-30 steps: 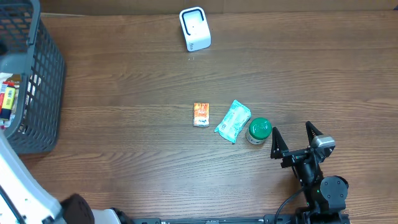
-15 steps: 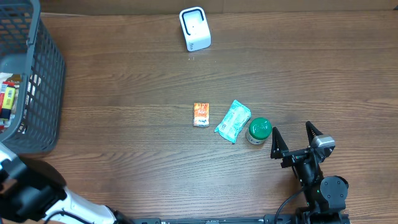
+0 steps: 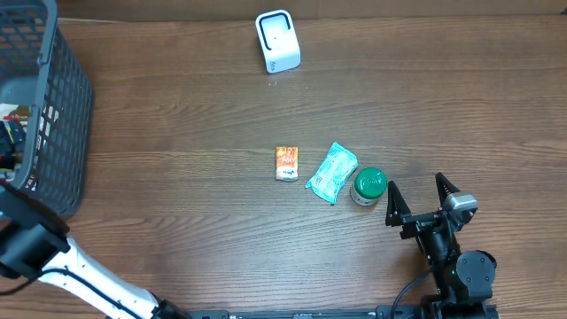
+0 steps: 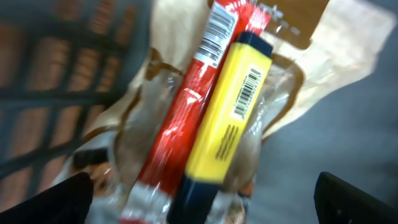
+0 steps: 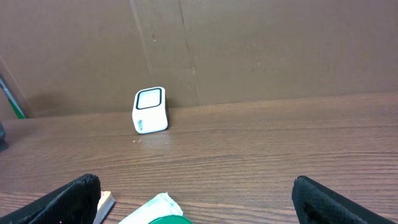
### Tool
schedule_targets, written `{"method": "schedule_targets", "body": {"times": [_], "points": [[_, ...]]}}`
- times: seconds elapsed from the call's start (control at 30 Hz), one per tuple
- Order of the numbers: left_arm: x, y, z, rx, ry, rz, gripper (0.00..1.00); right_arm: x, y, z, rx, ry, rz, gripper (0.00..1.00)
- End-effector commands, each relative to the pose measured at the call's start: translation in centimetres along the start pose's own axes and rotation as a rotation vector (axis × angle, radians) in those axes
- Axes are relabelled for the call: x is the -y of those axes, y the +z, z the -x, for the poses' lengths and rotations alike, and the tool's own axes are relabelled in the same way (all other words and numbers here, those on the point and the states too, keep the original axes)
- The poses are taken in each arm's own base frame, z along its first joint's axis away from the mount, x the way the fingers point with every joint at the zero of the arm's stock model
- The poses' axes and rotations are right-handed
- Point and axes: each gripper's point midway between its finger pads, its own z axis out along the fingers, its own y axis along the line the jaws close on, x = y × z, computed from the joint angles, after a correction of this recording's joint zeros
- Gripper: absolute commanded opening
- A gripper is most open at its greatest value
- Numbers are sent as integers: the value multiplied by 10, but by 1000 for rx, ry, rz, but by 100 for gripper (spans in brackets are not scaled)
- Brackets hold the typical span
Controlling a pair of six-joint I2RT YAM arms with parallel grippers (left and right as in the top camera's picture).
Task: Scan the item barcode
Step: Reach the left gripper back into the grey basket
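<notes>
Left gripper (image 4: 205,198) open wide above yellow box (image 4: 227,118) and red packet (image 4: 183,118) in basket (image 3: 64,115); right gripper (image 3: 416,198) open, empty, near green-lidded jar (image 3: 368,185).

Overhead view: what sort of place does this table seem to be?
Probably a mock shop checkout: a white barcode scanner at the far edge, a grey basket holding barcoded packs, and small packaged goods mid-table.

Overhead straight down, right wrist low — shares scanner (image 5: 150,110), left close inside basket (image 3: 62,124)
</notes>
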Motion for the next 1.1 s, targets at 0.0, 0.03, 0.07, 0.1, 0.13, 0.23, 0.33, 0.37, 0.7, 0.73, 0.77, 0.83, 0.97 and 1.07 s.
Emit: {"method": "schedule_targets", "body": {"times": [0.0,0.03,0.07,0.1,0.13,0.23,0.33,0.37,0.7,0.73,0.77,0.83,0.97,1.07], "points": [[1,20,-4,-14,68,-25,100,2,1,-3,-1,-6,-12,100],[1,23,-4,-14,75,-25,100,2,1,-3,-1,-6,-12,100],[1,25,-3,-11,80,-23,100,2,1,-3,-1,-6,-12,100],[0,28,-2,-7,83,-22,100,2,1,-3,-1,-6,-12,100],[-1,29,-1,-1,83,-19,100,2,1,-3,-1,-6,-12,100],[2,37,1,10,105,-34,100,2,1,-3,-1,-6,-12,100],[10,50,-2,2,105,-79,100,2,1,-3,-1,-6,-12,100],[12,55,-6,-11,104,-88,100,2,1,-3,-1,-6,-12,100],[21,66,-24,-89,7,-122,66,2,1,-3,-1,-6,-12,100],[21,66,-24,-93,-6,-122,66,2,1,-3,-1,-6,-12,100],[21,66,-25,-95,-16,-122,68,2,1,-3,-1,-6,-12,100],[22,66,-24,-95,-29,-122,77,2,1,-3,-1,-6,-12,100],[24,67,-26,-101,-30,-125,81,2,1,-3,-1,-6,-12,100],[27,73,-32,-116,-42,-130,73,2,1,-3,-1,-6,-12,100]]}}
